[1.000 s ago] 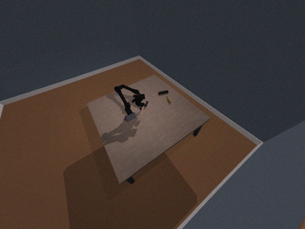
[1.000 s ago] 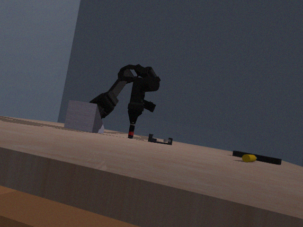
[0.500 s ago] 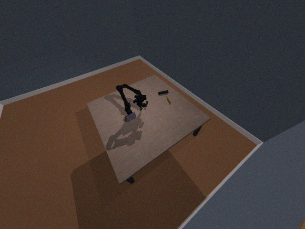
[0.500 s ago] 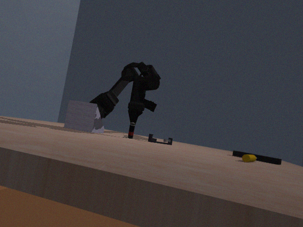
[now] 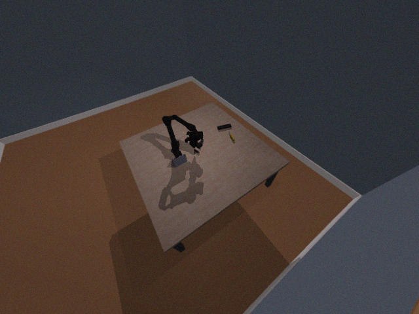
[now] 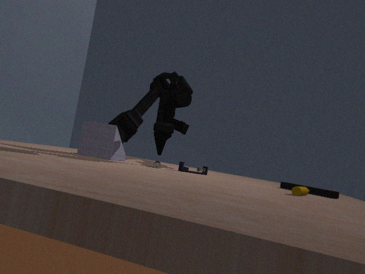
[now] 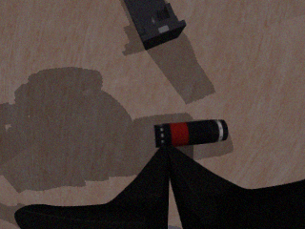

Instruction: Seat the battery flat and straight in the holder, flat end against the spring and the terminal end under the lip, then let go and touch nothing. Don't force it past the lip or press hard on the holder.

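Observation:
The battery (image 7: 191,133) (image 6: 156,164), black with a red band and a pale end, lies on its side on the table, free of the fingers. My gripper (image 7: 167,152) (image 6: 159,153) (image 5: 197,144) is shut, its two tips pressed together with nothing between them. It hangs a little above the battery, and in the wrist view the tips point at the battery's dark end. The black holder (image 7: 152,7) (image 6: 193,172) lies empty on the table a short way beyond the battery, open side up.
A long black bar (image 5: 224,127) (image 6: 323,192) and a small yellow piece (image 5: 232,137) (image 6: 300,190) lie farther off on the wooden table (image 5: 220,175). The arm's pale base block (image 6: 100,144) (image 5: 178,160) stands behind the gripper.

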Tool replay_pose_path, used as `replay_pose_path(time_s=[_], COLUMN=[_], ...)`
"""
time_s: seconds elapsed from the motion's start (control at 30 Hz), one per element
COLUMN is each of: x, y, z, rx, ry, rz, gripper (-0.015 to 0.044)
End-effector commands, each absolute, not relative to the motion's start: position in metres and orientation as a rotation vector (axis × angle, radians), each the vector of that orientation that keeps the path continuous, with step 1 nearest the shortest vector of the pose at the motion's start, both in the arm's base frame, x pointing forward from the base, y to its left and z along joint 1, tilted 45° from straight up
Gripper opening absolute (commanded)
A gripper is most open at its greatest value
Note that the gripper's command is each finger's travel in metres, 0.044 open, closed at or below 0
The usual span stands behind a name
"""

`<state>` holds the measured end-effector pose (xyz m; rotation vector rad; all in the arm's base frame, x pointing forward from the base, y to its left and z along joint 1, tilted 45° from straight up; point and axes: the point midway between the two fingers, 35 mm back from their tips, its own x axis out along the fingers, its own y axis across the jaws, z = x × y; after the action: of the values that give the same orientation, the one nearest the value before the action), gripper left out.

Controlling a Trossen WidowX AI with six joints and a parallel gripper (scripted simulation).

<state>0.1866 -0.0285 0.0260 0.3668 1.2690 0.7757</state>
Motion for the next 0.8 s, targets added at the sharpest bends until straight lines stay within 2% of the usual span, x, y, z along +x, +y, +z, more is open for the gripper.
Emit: replay_pose_path(time_s=[0.0, 0.43, 0.77], x=[0.188, 0.181, 0.181], y=[-0.032, -0.086, -0.088], z=[0.022, 0.075, 0.078], rx=[0.363, 0.362, 0.363], ry=[1.272, 1.275, 1.269], rz=[0.78, 0.777, 0.768], gripper=[0.0, 0.0, 0.0])
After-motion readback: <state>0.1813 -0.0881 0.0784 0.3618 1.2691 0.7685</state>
